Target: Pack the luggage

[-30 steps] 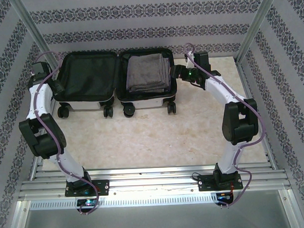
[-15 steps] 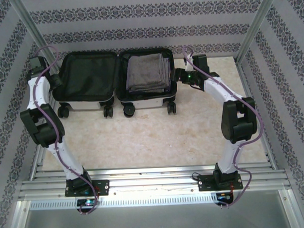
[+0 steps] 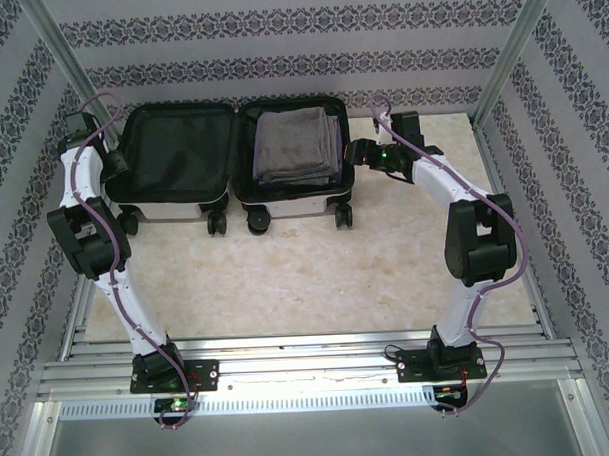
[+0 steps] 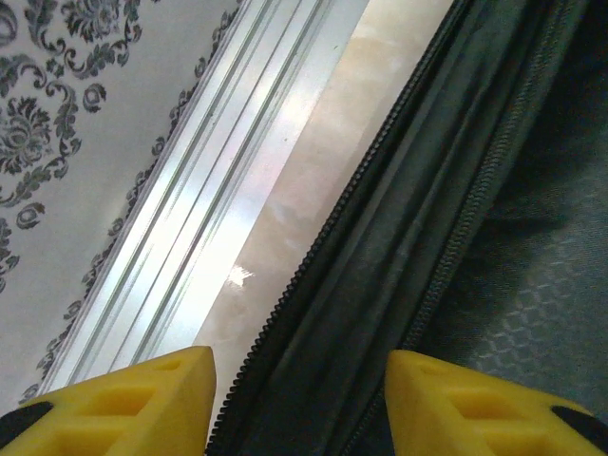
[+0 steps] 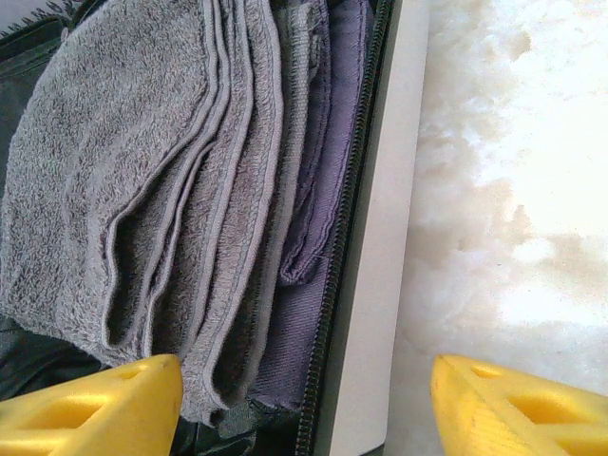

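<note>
One luggage [image 3: 177,152]: white hard shell, black lining and casters, open at the tabletop's [image 3: 286,279] far edge, folded grey towels [image 3: 297,143] in its right half. Left fingers [image 4: 104,399] apart astride its zippered rim; right fingers [image 5: 85,404] apart over its right wall.

Luggage [image 3: 177,157]: white hard shell, black lining, black casters; lies opened flat at the far side of the table [image 3: 316,278], wheels facing near.

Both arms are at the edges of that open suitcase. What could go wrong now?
The left fingers straddle the zipper rim of the luggage; a pinch on that thin edge might slip. The right fingers straddle the other wall, one over the grey towel, so closing could snag it.
</note>
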### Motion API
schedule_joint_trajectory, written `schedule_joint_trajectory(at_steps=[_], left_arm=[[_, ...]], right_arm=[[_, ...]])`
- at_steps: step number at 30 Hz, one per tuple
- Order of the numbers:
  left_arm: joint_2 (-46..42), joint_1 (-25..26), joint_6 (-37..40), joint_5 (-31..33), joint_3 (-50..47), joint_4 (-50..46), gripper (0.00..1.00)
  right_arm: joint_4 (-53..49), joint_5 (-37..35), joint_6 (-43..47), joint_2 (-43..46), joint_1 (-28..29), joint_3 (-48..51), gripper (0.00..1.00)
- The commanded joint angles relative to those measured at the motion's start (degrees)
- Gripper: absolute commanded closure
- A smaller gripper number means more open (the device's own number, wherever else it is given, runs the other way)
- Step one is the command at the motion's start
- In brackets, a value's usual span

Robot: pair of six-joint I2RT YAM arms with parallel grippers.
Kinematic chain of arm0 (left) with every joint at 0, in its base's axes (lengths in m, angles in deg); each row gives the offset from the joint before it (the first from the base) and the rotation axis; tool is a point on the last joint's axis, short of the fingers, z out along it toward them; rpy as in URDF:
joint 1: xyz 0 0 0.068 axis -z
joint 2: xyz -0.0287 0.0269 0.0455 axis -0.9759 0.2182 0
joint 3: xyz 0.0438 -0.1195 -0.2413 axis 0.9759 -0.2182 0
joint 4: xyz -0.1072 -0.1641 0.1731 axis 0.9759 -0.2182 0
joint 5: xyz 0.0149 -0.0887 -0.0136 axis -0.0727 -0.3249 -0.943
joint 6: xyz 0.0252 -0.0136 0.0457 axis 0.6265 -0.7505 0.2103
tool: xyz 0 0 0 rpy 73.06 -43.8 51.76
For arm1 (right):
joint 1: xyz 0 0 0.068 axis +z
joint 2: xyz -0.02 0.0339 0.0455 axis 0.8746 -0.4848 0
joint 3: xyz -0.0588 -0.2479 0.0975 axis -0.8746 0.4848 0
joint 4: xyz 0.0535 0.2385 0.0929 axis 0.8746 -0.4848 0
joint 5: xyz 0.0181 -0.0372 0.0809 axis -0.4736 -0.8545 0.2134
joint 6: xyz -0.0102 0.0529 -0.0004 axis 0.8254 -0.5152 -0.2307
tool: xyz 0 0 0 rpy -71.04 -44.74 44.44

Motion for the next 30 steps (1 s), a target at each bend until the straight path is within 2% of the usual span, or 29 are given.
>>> schedule_joint_trajectory(at_steps=[1, 16, 17, 20, 22, 30], left_arm=[[1.33, -0.19, 1.27, -0.16, 1.49, -3.92, 0.51], [2.32, -0.18, 1.56, -0.71, 0.95, -3.42, 0.67], [2.43, -0.19, 1.49, -0.38, 1.03, -3.37, 0.67], [2.61, -0.19, 1.52, 1.27, 1.17, -3.51, 0.52], [2.49, -0.19, 1.56, 1.84, 1.26, -3.45, 0.49], [2.58, -0.19, 1.29, 2.53, 1.66, -3.49, 0.45]], right_arm=[[-0.47, 0.14, 1.33, 0.23, -0.26, 0.87, 0.31], [-1.35, -0.24, 1.78, -0.74, -0.1, 0.34, 0.31], [-1.39, -0.18, 1.77, -0.74, -0.09, 0.3, 0.31], [-1.46, -0.21, 1.96, -0.68, -0.04, 0.43, 0.31], [-1.52, -0.18, 1.97, -0.64, -0.04, 0.43, 0.31], [-1.5, -0.1, 1.99, -0.99, -0.03, 0.52, 0.31]])
